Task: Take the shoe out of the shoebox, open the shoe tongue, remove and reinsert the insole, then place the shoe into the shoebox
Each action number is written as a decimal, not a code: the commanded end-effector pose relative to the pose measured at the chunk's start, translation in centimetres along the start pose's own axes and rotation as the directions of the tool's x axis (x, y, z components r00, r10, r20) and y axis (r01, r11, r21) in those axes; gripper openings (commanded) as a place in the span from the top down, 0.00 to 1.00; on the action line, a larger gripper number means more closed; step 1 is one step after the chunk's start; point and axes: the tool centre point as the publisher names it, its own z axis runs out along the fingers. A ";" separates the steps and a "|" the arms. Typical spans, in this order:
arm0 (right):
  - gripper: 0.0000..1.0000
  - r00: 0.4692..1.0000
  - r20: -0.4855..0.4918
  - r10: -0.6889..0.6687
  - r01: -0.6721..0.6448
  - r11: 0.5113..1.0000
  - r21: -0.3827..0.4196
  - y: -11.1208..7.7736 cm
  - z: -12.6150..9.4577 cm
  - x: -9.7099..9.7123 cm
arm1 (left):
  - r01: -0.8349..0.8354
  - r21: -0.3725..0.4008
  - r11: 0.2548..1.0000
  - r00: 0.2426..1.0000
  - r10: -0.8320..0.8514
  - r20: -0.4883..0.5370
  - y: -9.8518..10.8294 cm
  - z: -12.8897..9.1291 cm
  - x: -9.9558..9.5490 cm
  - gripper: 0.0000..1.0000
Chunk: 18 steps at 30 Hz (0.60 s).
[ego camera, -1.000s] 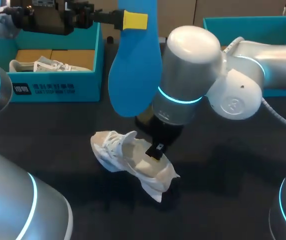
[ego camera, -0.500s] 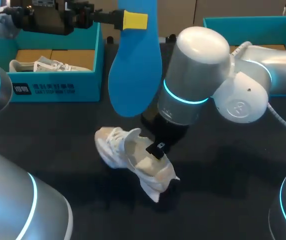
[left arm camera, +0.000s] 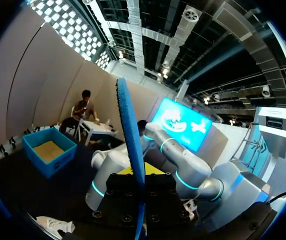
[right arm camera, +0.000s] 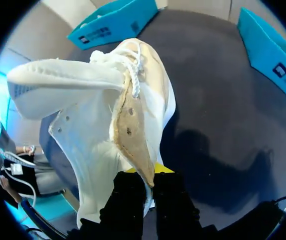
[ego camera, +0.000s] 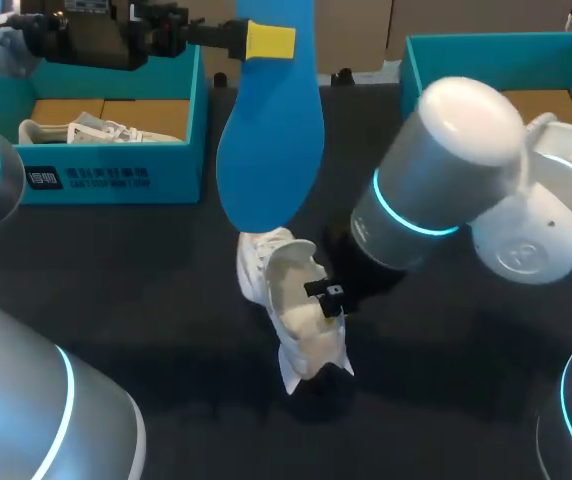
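A white shoe [ego camera: 288, 305] is over the dark table's middle, opening upward, toe toward the far side. My right gripper [ego camera: 328, 297] is shut on its side wall by the opening. In the right wrist view the shoe [right arm camera: 98, 120] hangs ahead of the gripper [right arm camera: 148, 182], with the tan inner edge pinched between the fingers. My left gripper [ego camera: 266, 40] is high at the back, shut on a blue insole [ego camera: 271, 140] that hangs down toward the shoe. The left wrist view shows the insole [left arm camera: 129, 140] edge-on between the left gripper's [left arm camera: 140, 205] fingers.
A teal shoebox [ego camera: 106, 165] at the back left holds another white shoe [ego camera: 86, 130]. A second teal box [ego camera: 436, 45] stands at the back right, partly behind my right arm [ego camera: 446, 190]. Whether the held shoe touches the table I cannot tell.
My right arm has swung to the right and turned the shoe, bringing its toe round toward the hanging insole. The left arm and the insole have stayed still.
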 end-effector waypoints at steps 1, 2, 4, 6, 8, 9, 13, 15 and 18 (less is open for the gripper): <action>1.00 0.999 -0.018 0.039 -0.041 0.996 -0.080 -0.8 0.3 -0.9 | 0.000 -0.002 1.000 1.000 0.000 0.000 -0.1 0.1 0.0 1.00; 1.00 0.999 -0.020 0.047 -0.048 0.996 -0.080 -0.8 0.6 -1.1 | 0.000 -0.002 1.000 1.000 0.000 0.000 -0.1 0.1 0.0 1.00; 1.00 0.997 -0.012 0.073 -0.074 0.995 -0.071 -0.6 1.2 -1.6 | 0.000 -0.002 1.000 1.000 0.000 0.000 -0.1 0.1 0.0 1.00; 1.00 0.996 -0.012 0.090 -0.091 0.994 -0.066 -0.3 1.6 -2.1 | 0.000 -0.002 1.000 1.000 0.000 0.000 -0.1 0.1 0.0 1.00; 1.00 0.994 -0.005 0.106 -0.106 0.993 -0.058 0.1 2.0 -2.7 | 0.000 -0.002 1.000 1.000 0.000 0.000 -0.1 0.1 0.0 1.00; 1.00 0.993 -0.006 0.115 -0.115 0.992 -0.059 0.2 2.1 -2.9 | 0.000 -0.002 1.000 1.000 0.000 0.000 -0.1 0.1 0.0 1.00; 1.00 0.990 -0.003 0.143 -0.143 0.988 -0.054 0.7 2.8 -3.7 | 0.000 -0.002 1.000 1.000 0.000 0.000 -0.1 0.1 0.0 1.00; 1.00 0.987 -0.009 0.161 -0.161 0.986 -0.045 0.9 3.3 -4.0 | 0.000 -0.002 1.000 1.000 0.000 0.000 -0.1 0.1 0.0 1.00; 1.00 0.986 -0.004 0.165 -0.165 0.986 -0.032 1.1 3.9 -4.2 | 0.000 -0.002 1.000 1.000 0.000 0.000 -0.1 0.1 0.0 1.00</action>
